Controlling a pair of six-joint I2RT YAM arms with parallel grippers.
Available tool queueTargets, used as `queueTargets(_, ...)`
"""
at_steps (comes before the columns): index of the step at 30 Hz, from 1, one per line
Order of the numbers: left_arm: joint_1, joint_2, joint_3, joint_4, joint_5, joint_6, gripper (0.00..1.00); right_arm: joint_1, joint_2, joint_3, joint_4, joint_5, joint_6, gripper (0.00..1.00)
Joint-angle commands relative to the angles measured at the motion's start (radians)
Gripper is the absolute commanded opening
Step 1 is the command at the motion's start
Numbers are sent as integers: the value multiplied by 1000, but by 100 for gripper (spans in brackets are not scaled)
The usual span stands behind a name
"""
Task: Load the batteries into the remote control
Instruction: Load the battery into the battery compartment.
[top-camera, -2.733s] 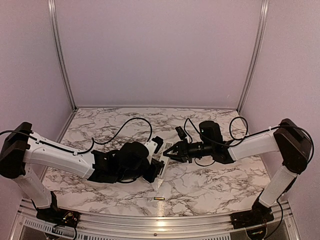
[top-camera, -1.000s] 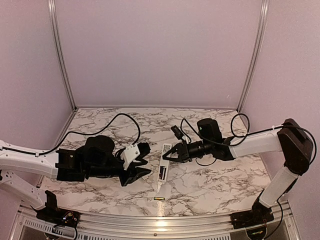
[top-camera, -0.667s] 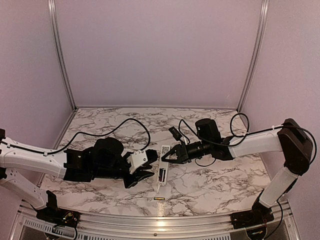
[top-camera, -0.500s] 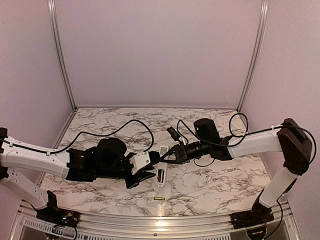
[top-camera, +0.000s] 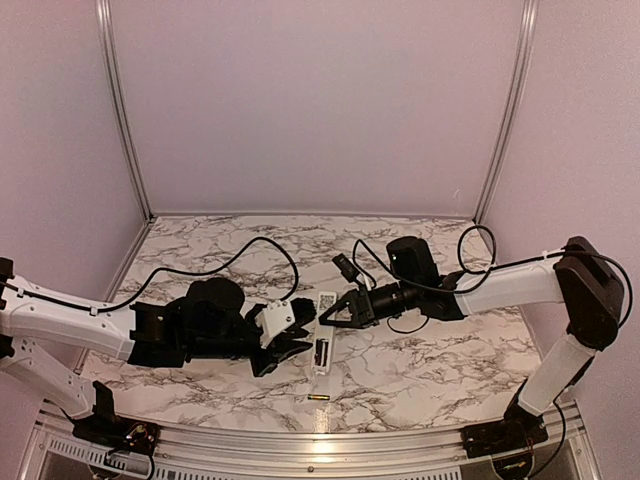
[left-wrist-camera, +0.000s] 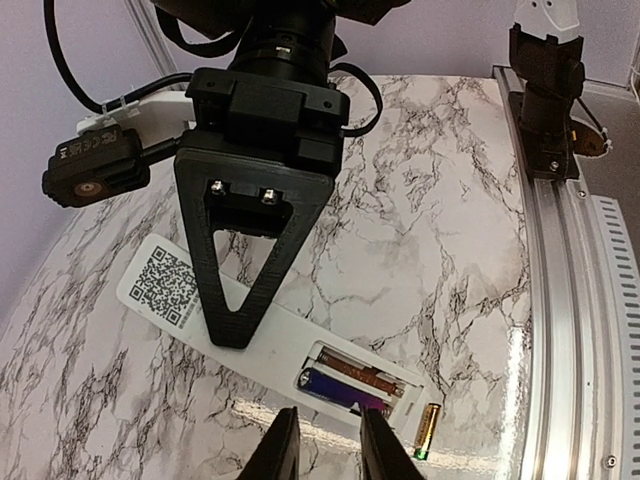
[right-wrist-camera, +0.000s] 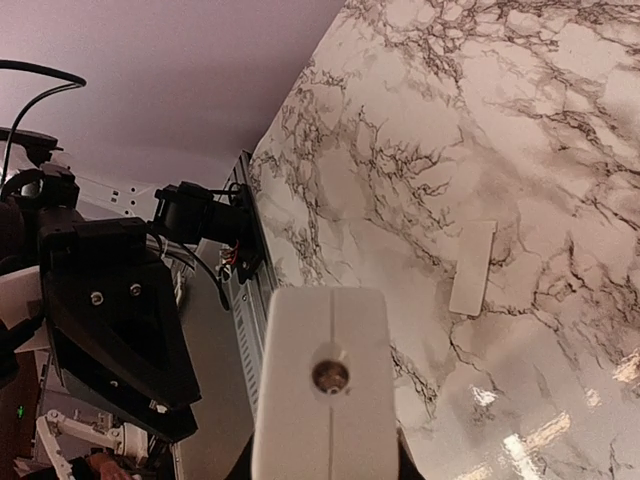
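Observation:
The white remote control (top-camera: 321, 350) is held back-up above the marble, its compartment (left-wrist-camera: 372, 384) uncovered. My right gripper (top-camera: 328, 315) is shut on its far end, which fills the right wrist view as a white block (right-wrist-camera: 322, 350). A dark battery (left-wrist-camera: 340, 392) lies in one slot. A coppery strip (left-wrist-camera: 362, 371) shows in the slot beside it; I cannot tell what it is. The golden battery (top-camera: 318, 398) lies loose on the table just past the remote's near end (left-wrist-camera: 428, 430). My left gripper (left-wrist-camera: 325, 452) hovers close over the compartment's edge, fingers a narrow gap apart and empty.
A flat white rectangular cover (right-wrist-camera: 472, 268) lies on the marble away from the remote. The metal rail (left-wrist-camera: 560, 300) runs along the table's near edge close to the golden battery. The right gripper's black finger (left-wrist-camera: 250, 250) rests across the remote beside its QR label (left-wrist-camera: 160, 288).
My left gripper has swung right, up to the remote's compartment, and its fingers are closing. The right gripper has nudged the remote slightly left.

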Motion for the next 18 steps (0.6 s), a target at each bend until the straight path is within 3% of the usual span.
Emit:
queueTargets(1,-8,-5,2,0,-12,72,22,24,16,56,-36,-20,-42,0)
queueTargets(18,-40,9,23,-79,-53,184,19,46,22,100,-112,-32,-136,0)
